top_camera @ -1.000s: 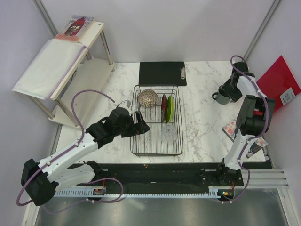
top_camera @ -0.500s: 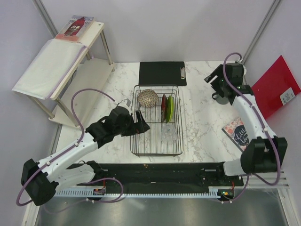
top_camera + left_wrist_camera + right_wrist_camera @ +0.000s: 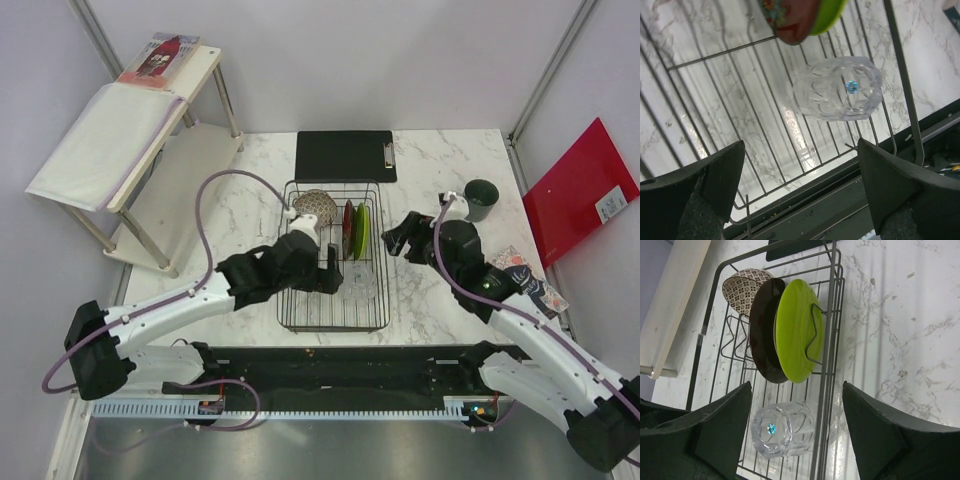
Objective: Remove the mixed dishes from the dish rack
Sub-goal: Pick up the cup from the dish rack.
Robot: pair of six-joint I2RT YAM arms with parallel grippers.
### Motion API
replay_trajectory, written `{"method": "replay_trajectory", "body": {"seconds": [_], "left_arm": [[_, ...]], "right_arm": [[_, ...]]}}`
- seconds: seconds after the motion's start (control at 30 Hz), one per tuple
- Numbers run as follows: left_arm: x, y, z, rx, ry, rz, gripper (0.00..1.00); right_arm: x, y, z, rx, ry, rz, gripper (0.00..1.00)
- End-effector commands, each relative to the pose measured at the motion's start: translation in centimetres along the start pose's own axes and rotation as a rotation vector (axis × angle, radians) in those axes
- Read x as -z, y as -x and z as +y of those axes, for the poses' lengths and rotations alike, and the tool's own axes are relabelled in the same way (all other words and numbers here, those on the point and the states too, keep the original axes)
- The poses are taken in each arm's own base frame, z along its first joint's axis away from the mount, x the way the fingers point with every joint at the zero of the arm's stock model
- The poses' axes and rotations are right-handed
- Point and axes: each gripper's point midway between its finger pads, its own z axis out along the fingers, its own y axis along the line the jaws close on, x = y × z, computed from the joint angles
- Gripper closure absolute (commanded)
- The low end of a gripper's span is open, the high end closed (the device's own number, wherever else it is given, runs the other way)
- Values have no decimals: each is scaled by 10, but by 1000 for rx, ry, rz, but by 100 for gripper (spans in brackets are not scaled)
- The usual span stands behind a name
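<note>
The dish rack (image 3: 283, 300) stands mid-table. It holds a patterned bowl (image 3: 314, 205), a dark red plate (image 3: 348, 230) and a lime-green plate (image 3: 362, 232) upright, and a clear glass (image 3: 357, 283) on its side. The dark mug (image 3: 480, 200) stands on the table at back right. My left gripper (image 3: 332, 274) is open over the rack, left of the glass (image 3: 837, 89). My right gripper (image 3: 400, 240) is open and empty just right of the rack. Its view shows the lime plate (image 3: 795, 332), dark plate (image 3: 762, 335), bowl (image 3: 742, 287) and glass (image 3: 782, 429).
A black clipboard (image 3: 345, 155) lies behind the rack. A red folder (image 3: 580, 190) leans at the right wall, with a booklet (image 3: 525, 280) on the table below it. A side shelf with white cloth (image 3: 110, 140) stands at the left.
My right arm left the mug standing at back right and swung in beside the rack's right side. My left gripper moved right over the rack, toward the glass.
</note>
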Motion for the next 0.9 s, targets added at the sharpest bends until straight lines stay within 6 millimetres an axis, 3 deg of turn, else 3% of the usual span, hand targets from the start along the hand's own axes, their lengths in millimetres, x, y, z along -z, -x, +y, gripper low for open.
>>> {"method": "replay_trajectory", "body": {"seconds": [0.0,0.13,0.27,0.73,0.87], "left_arm": [[-7,15,-41,-286,34,-110,1],[-22,15,-61,-317,28,-81,1],[-40,12,-66,-327,47,-57,1],[-88,-5,-73,-320,99,7,1],[-96,-16,-68,-298,98,31,11]], "right_arm": [[18,16,-1,0,43,-141,20],[31,23,2,5,74,-173,20],[40,29,8,14,95,-180,20],[42,10,-4,18,89,-149,20],[41,7,-5,15,88,-144,20]]}}
